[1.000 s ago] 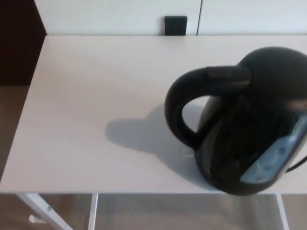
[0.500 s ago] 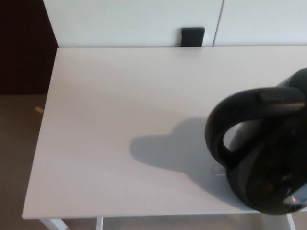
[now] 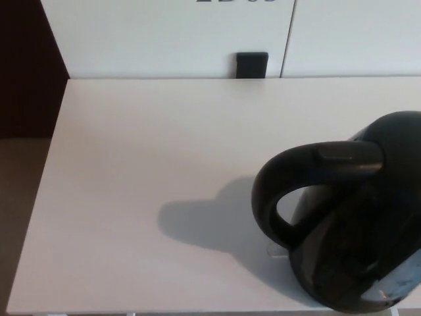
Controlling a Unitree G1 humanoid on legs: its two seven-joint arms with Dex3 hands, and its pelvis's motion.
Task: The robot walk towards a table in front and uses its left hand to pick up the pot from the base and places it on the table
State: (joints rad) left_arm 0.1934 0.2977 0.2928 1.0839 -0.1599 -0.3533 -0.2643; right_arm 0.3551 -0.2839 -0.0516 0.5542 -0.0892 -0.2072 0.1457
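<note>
Sitting on the table (image 3: pixel 131 164), the pot (image 3: pixel 355 257) is cropped at right; no hand shows.

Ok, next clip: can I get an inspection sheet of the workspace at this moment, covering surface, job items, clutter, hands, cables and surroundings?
Surface: white table, carrying the pot and its shadow.
Job's things: black pot upright near the front right corner, partly cut off by the picture edge, handle turned left; its base cannot be made out.
Clutter: a small pale speck by the pot's foot, too small to identify.
Hands: neither in view.
Cables: nothing seen.
Surroundings: white panels behind the table, a small black box against them.
</note>
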